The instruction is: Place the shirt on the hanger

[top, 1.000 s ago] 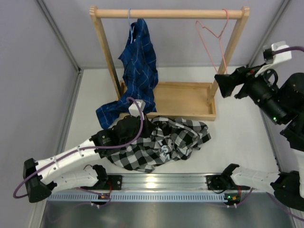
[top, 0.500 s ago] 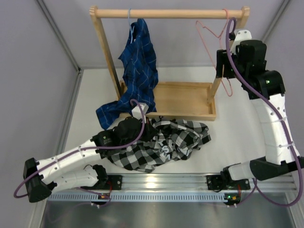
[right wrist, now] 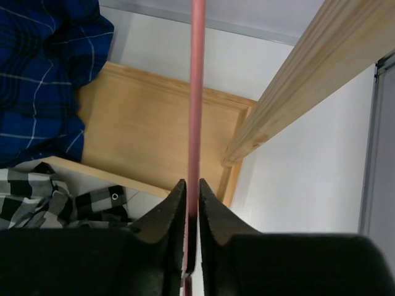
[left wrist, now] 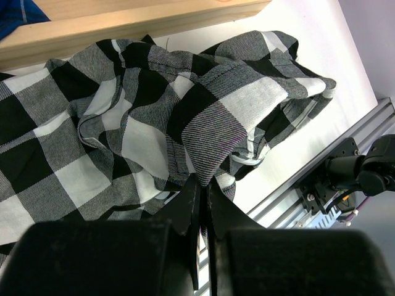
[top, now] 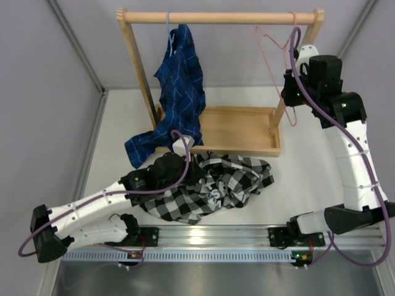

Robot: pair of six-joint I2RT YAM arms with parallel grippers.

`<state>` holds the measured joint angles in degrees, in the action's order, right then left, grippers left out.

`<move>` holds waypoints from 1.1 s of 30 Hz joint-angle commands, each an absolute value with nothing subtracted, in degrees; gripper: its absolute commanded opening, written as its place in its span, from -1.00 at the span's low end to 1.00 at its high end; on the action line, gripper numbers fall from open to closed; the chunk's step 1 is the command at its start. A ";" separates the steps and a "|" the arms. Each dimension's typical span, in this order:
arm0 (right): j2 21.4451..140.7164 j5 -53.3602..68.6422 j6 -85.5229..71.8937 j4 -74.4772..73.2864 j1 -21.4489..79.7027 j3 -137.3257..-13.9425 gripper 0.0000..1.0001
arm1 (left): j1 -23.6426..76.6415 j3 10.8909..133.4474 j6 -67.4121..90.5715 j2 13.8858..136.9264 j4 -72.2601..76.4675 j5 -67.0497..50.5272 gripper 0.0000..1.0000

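The black-and-white checked shirt (top: 213, 185) lies crumpled on the table in front of the wooden rack; it fills the left wrist view (left wrist: 154, 117). My left gripper (top: 179, 168) sits at its left part, shut on a fold of the shirt (left wrist: 199, 179). The thin pink hanger (top: 274, 46) hangs by its hook from the rack's top rail at the right end. My right gripper (top: 291, 92) is up beside the rack's right post, shut on the hanger wire (right wrist: 196, 111), which runs straight up between the jaws (right wrist: 192, 191).
A wooden rack (top: 222, 18) with a tray base (top: 237, 129) stands at the back. A dark blue shirt (top: 179, 86) hangs on a light blue hanger at the left of the rail, its tail on the table. The rack's right post (right wrist: 308, 80) is close to my right gripper.
My right arm swung down to the hanger and its jaws shut on the pink wire. The left gripper and the checked shirt stayed in place.
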<state>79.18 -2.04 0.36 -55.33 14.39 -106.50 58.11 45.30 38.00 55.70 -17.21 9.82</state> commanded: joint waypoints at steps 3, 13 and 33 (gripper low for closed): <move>77.26 -0.53 -1.93 -53.53 13.27 -106.43 -0.94 | 58.01 45.44 37.44 56.07 -15.73 9.23 -1.00; 77.26 -0.35 -4.04 -52.47 13.27 -111.88 -1.00 | 58.10 45.70 38.76 55.28 -15.65 11.69 -1.00; 63.91 16.43 -5.89 -39.11 13.36 -98.20 -1.00 | 57.92 43.07 44.38 50.28 -15.82 22.23 -1.00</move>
